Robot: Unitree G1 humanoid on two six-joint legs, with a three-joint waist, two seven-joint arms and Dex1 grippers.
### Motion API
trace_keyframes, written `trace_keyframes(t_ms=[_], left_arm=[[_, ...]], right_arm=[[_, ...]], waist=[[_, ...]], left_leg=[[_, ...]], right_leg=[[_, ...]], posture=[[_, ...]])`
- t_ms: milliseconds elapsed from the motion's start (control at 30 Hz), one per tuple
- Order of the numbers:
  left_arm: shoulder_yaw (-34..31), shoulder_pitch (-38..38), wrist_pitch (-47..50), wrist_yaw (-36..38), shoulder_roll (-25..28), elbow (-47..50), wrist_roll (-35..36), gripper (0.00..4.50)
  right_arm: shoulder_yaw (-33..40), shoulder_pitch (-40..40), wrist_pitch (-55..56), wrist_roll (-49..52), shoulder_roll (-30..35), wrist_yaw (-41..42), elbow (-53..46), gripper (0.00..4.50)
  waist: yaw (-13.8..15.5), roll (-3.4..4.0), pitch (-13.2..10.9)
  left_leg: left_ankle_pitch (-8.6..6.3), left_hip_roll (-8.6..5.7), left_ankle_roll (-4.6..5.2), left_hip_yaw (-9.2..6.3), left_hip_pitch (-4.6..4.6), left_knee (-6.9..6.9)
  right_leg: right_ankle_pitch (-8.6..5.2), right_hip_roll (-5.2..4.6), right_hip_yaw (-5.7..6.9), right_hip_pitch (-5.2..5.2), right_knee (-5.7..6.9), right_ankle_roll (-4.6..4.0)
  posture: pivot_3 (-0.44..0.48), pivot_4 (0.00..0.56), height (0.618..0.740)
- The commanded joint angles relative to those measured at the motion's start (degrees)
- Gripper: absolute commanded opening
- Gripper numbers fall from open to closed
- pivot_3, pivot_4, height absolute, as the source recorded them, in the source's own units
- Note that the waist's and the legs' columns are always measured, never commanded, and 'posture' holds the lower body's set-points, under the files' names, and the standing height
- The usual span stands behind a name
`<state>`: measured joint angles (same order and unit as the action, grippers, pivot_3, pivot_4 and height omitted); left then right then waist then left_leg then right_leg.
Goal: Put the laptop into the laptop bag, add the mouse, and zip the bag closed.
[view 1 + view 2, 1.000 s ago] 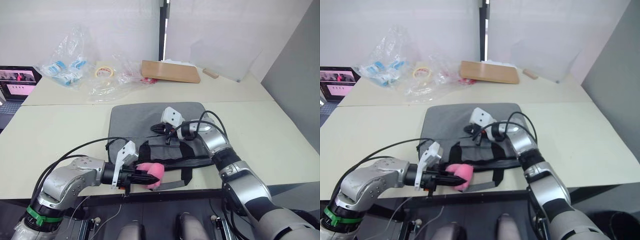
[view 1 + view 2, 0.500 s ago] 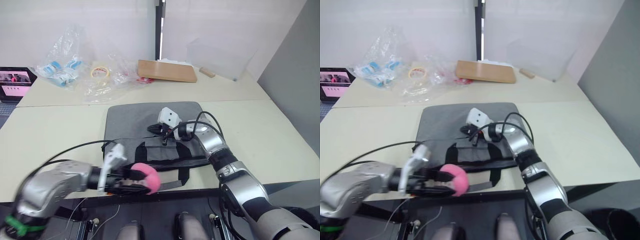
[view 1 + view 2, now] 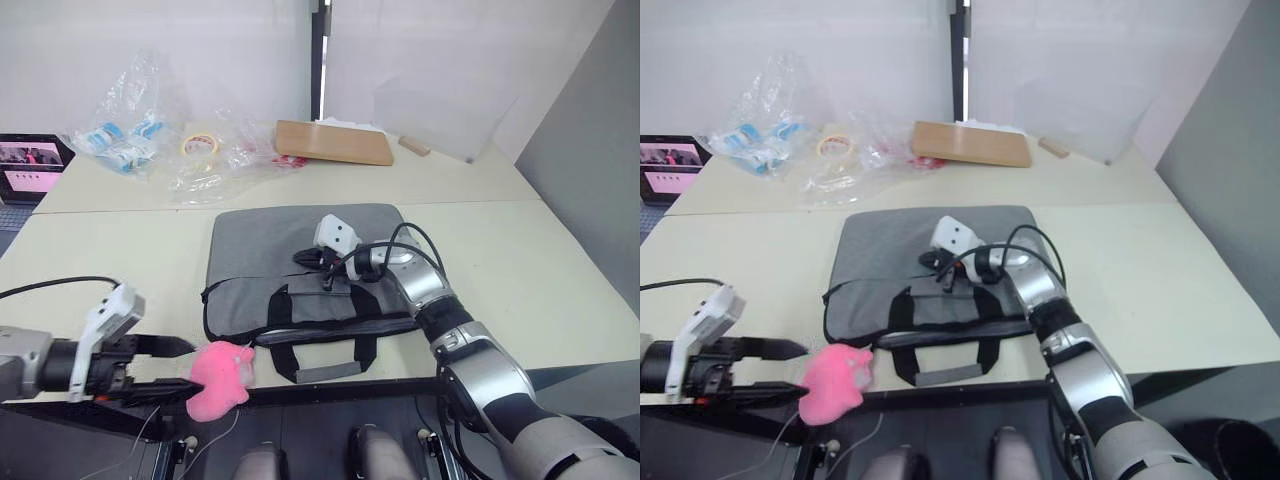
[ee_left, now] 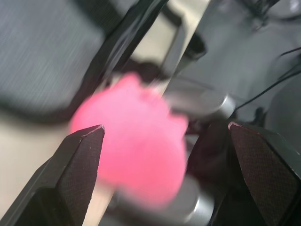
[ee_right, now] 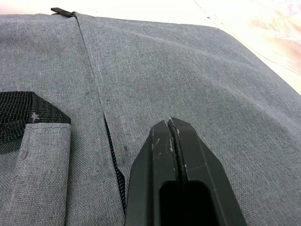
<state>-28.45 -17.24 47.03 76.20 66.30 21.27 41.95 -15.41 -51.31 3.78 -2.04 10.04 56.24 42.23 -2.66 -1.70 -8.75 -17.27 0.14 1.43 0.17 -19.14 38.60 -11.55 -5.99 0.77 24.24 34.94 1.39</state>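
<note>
The laptop bag (image 3: 300, 270) lies flat at the middle of the near table (image 3: 100, 260), its black strap handles (image 3: 325, 352) trailing toward the front edge. My right gripper (image 3: 316, 262) rests on the bag's top panel, fingers pressed together with no gap and nothing between them; in the right wrist view they point along the grey fabric beside a seam.

My left gripper (image 3: 175, 368) hangs at the table's front edge, well left of the bag, jaws spread wide. The pink fluffy ball (image 3: 218, 378) sits at the fingertips, between them; I cannot tell whether it is touched.

On the far table: clear plastic bags (image 3: 135, 125), a tape roll (image 3: 200, 145), a wooden board (image 3: 335, 142). A small dark laptop with a lit screen (image 3: 30, 165) stands at far left.
</note>
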Motion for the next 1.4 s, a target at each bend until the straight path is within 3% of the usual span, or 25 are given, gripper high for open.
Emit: trace_keyframes(t_ms=[33,167,500,600,967,1200,1400], left_arm=[[-1.17,0.37,-4.19,1.67,0.68,-1.46,-2.7,4.45],[2.68,2.58,-6.75,0.29,-0.78,-1.8,-4.47,4.45],[19.12,11.74,-12.0,-4.14,-7.12,-2.53,-10.68,4.45],[19.83,11.12,-11.52,-3.07,-6.4,-1.68,-10.28,3.64],[17.35,10.6,-7.65,-4.16,-7.06,2.38,-5.58,0.04],[18.13,11.32,-1.02,-7.46,-9.25,7.85,1.48,0.04],[27.96,18.62,-0.28,-12.2,-16.04,8.15,-0.6,0.04]], right_arm=[[-2.15,2.48,-1.25,-2.91,0.49,-0.37,5.28,0.0],[-2.23,2.27,-1.11,-2.88,0.37,-0.33,5.61,0.0],[-2.31,2.72,-1.38,-2.91,0.33,-0.25,4.95,0.0],[-2.28,2.97,-1.52,-2.94,0.53,-0.28,4.67,0.0],[-1.96,3.11,-1.52,-2.86,0.27,-0.98,5.42,0.0],[-1.96,2.87,-1.56,-2.91,-0.3,-1.41,6.49,0.0],[-1.65,2.95,-2.12,-2.6,-1.44,-1.93,7.62,0.0]], waist=[[0.06,0.0,0.0],[0.15,0.0,0.0],[0.06,-0.01,0.01],[0.07,-0.01,0.01],[0.14,-0.01,0.0],[0.12,-0.01,0.01],[0.1,-0.07,0.04]], left_leg=[[0.01,0.08,-0.02,0.0,0.0,0.0],[0.03,0.15,-0.07,0.01,0.03,0.01],[0.0,0.29,-0.13,0.02,0.0,-0.02],[-0.03,0.33,-0.17,0.03,0.01,-0.02],[-0.03,0.38,-0.18,0.02,0.01,-0.02],[-0.03,0.39,-0.18,0.03,0.02,-0.02],[-0.03,0.45,-0.18,0.03,0.06,0.0]], right_leg=[[0.0,0.0,0.03,-0.01,-0.01,-0.01],[-0.07,0.0,0.02,-0.07,-0.03,-0.14],[0.01,0.09,0.0,-0.01,0.0,-0.08],[0.01,0.09,-0.01,-0.01,0.01,-0.09],[0.0,0.11,0.01,-0.02,-0.01,-0.1],[0.0,0.14,0.0,-0.03,-0.02,-0.09],[0.01,0.26,-0.02,-0.11,-0.04,-0.11]], posture=[[0.0,0.15,0.74],[0.0,0.15,0.74],[0.0,0.15,0.74],[0.0,0.15,0.74],[0.0,0.15,0.74],[0.0,0.15,0.74],[0.0,0.15,0.74]])
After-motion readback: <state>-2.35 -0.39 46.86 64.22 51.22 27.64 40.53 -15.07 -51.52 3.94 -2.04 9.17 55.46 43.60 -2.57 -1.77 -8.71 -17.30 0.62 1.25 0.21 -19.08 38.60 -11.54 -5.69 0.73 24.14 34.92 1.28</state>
